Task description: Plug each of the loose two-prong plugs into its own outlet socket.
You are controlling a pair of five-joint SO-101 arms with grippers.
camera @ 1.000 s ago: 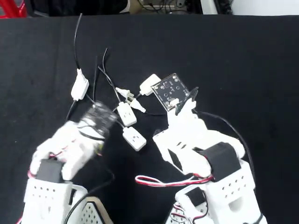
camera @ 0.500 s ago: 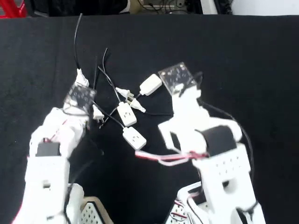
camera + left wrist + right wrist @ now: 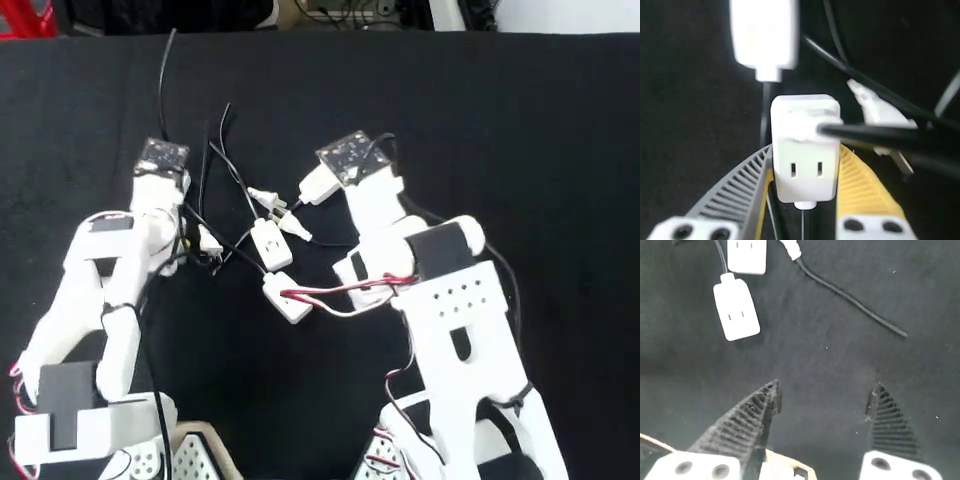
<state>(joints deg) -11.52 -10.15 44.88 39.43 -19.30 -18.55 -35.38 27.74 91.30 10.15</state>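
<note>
Left fingers point(image 3: 747, 185) seen pressed on both sides of white gripped socket point(image 3: 805, 150), two slots facing camera. White plug on black cable point(image 3: 875, 135) sits in its upper face. Loose two-prong plug point(image 3: 880, 112) seen just beside, under cable; white block point(image 3: 765, 35) just beyond. Right fingers point(image 3: 747, 422) held wide apart, nothing between, above black counter point(image 3: 840, 340). Far socket point(image 3: 736, 310) seen lying flat beyond them, slots up.

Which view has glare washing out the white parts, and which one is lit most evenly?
Left wrist view: the white connector body beyond the outlet socket glares almost featureless. Right wrist view: even light, with both slots plain on the nearer socket. High view: the black table swallows any shadows.
</note>
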